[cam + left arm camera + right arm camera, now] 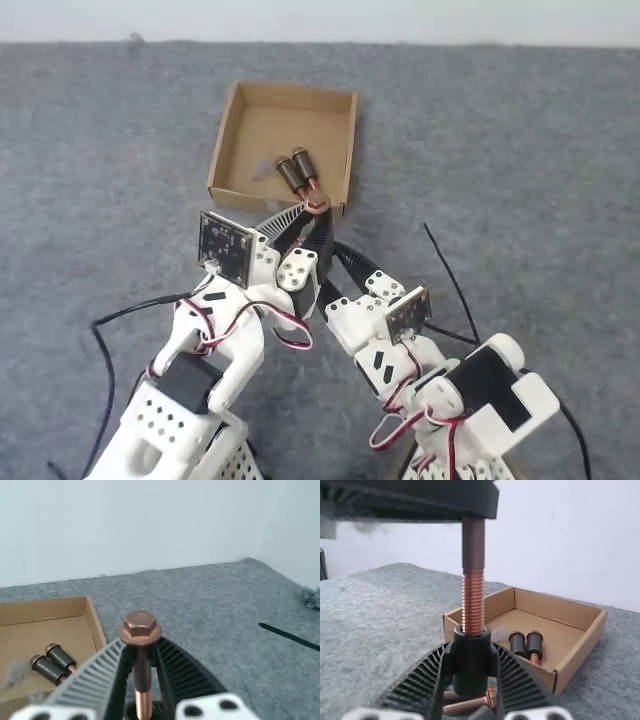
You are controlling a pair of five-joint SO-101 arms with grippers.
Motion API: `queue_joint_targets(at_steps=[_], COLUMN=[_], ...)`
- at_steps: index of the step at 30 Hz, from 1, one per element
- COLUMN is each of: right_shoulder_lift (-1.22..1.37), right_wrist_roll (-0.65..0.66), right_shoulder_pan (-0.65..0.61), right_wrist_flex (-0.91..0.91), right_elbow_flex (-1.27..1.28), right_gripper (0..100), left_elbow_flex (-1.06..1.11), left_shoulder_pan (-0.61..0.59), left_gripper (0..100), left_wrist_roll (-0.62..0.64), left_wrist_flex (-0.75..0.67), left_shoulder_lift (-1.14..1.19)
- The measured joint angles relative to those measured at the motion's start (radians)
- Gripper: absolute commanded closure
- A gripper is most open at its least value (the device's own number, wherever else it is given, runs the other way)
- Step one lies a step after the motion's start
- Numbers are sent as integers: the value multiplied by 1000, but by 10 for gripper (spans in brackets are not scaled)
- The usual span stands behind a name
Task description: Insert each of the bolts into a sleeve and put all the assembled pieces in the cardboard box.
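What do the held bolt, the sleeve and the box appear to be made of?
Bolt: probably copper-coloured metal, shiny with cut threads.
Sleeve: matte black, plastic or rubber, unclear which.
Box: brown cardboard, dull with folded walls.

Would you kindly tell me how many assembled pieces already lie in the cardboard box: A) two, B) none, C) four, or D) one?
A: two assembled pieces lie side by side on the floor of the cardboard box, while the left gripper holds another bolt at the mouth of the sleeve in the right gripper.
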Motion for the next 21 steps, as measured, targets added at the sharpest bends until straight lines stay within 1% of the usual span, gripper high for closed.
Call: queue_joint_targets(at_steps=[9, 14, 21], right_shoulder_lift=[0, -2, -2], right_wrist_roll=[0, 0, 0], right_shoulder_pan=[0, 0, 0], right_wrist_flex=[0, 0, 0], right_elbow_flex=[0, 0, 0], right_gripper=[992, 992, 992], left_elbow_flex=[-2, 2, 2], left_shoulder_pan=[-2, -43, -44], left_gripper=[989, 989, 989], left_wrist_roll=[0, 5, 6], left_wrist_flex=[2, -28, -29], left_shoulder_lift=[0, 12, 12])
